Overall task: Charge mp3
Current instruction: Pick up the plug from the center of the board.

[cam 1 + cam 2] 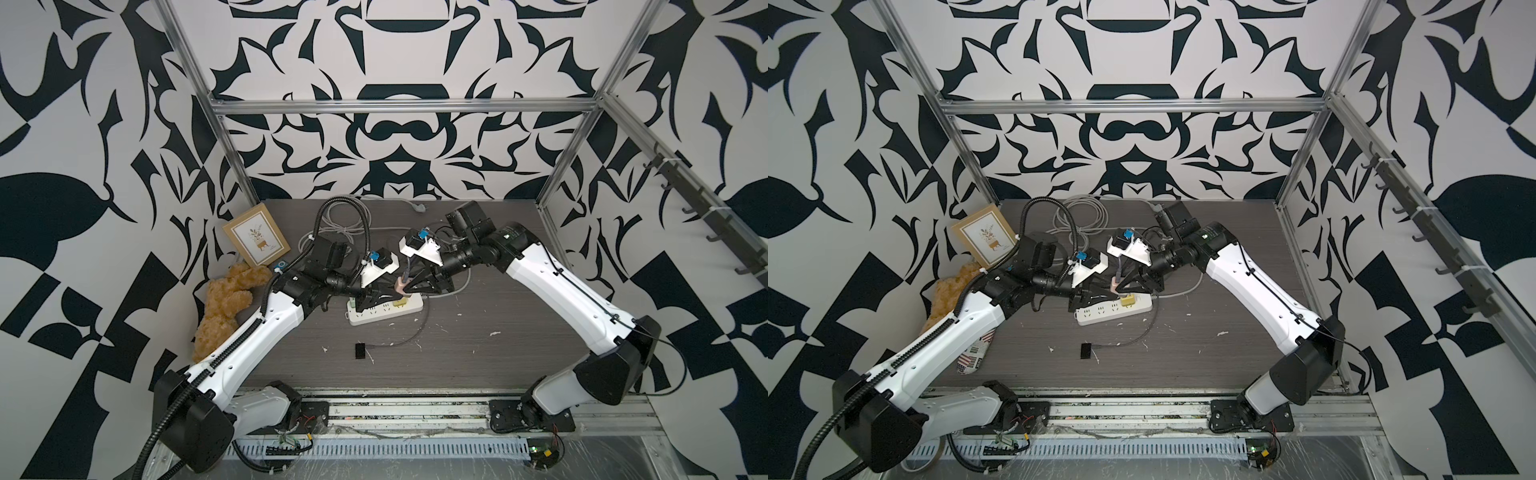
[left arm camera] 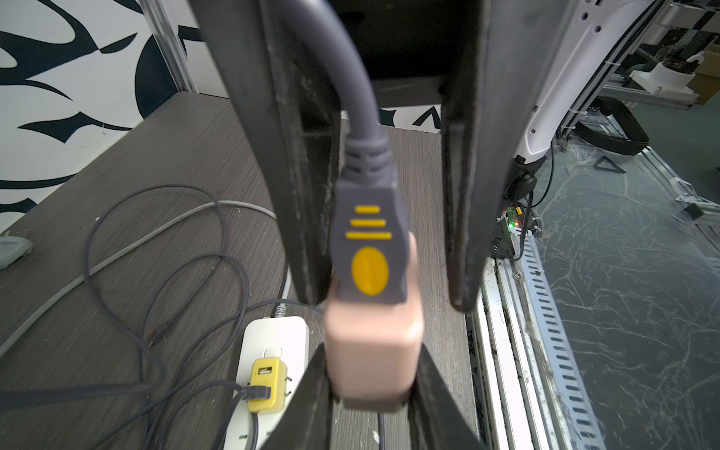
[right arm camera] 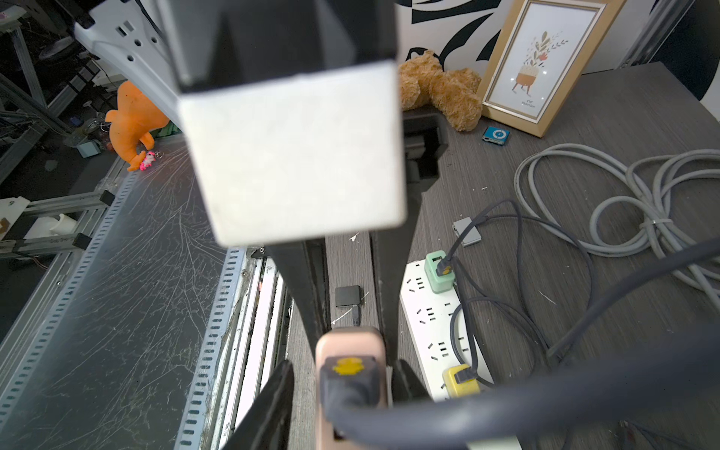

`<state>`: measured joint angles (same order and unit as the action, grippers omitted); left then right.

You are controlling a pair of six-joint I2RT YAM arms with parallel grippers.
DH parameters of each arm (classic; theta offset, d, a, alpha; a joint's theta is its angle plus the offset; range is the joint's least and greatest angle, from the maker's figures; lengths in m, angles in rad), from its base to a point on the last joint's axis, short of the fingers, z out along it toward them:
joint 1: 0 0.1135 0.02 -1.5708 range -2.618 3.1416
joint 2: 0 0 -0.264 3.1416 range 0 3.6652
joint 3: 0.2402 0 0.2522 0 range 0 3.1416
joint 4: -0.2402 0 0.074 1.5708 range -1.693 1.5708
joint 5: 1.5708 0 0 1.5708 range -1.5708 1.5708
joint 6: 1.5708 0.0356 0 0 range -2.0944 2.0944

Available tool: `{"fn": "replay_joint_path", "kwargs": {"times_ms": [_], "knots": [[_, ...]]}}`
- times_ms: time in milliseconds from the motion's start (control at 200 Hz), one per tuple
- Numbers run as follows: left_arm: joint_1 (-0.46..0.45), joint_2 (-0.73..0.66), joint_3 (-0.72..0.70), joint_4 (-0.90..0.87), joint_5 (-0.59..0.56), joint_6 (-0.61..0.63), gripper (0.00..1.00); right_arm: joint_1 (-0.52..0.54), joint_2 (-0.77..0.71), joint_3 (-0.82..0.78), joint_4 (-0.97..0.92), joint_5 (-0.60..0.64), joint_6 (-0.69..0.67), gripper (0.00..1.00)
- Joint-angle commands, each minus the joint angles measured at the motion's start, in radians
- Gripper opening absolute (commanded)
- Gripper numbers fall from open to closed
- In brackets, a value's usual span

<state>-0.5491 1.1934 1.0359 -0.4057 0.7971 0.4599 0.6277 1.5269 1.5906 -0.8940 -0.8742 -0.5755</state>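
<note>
The mp3 [image 3: 496, 136], a small blue square with a pale ring, lies on the table in front of the picture frame; a top view shows the mp3 [image 1: 280, 264] beside the left arm, far from both grippers. My left gripper [image 2: 374, 389] is shut on a pink charger cube [image 2: 374, 350], held well above the white power strip [image 1: 374, 318]. A grey USB plug [image 2: 370, 249] with yellow marks sits in the cube's top. My right gripper [image 3: 339, 389] straddles that plug, with a gap showing at one finger at least.
A yellow cube [image 1: 401, 304] and a green cube [image 3: 439, 271] sit plugged into the strip with grey cables. A small black device [image 1: 360, 350] lies nearer the front. Teddy bear [image 1: 226, 307], picture frame [image 1: 256, 239] and coiled grey cable [image 1: 345, 216] crowd the back left.
</note>
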Motion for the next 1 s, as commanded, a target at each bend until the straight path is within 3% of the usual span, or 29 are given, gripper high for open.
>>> {"fn": "replay_joint_path", "kwargs": {"times_ms": [0, 155, 525, 570, 660, 695, 890, 995], "knots": [[0.003, 0.006, 0.032, -0.022, 0.026, 0.03, 0.02, -0.003, -0.001, 0.035, -0.031, -0.033, -0.011, 0.4], [0.003, 0.012, 0.036, -0.022, 0.03, 0.031, 0.02, -0.002, -0.001, 0.035, -0.028, -0.033, -0.009, 0.35], [0.003, 0.004, 0.024, 0.01, -0.004, -0.003, 0.02, -0.001, -0.003, 0.028, -0.047, -0.043, -0.011, 0.01], [0.003, -0.008, 0.005, 0.046, -0.036, -0.031, 0.14, 0.0, -0.006, 0.023, -0.044, -0.039, -0.012, 0.0], [0.014, -0.046, -0.032, 0.083, -0.082, -0.113, 0.53, 0.0, -0.025, -0.005, -0.002, 0.004, -0.012, 0.0], [0.025, -0.064, -0.046, 0.085, -0.089, -0.152, 0.61, 0.0, -0.037, -0.026, 0.025, 0.031, -0.013, 0.0], [0.111, -0.298, -0.22, 0.106, -0.08, -0.435, 0.75, -0.003, -0.027, -0.097, 0.163, 0.111, -0.06, 0.0], [0.119, -0.468, -0.323, 0.103, -0.178, -0.58, 0.84, -0.003, 0.065, -0.041, 0.182, 0.103, -0.05, 0.0]]}}
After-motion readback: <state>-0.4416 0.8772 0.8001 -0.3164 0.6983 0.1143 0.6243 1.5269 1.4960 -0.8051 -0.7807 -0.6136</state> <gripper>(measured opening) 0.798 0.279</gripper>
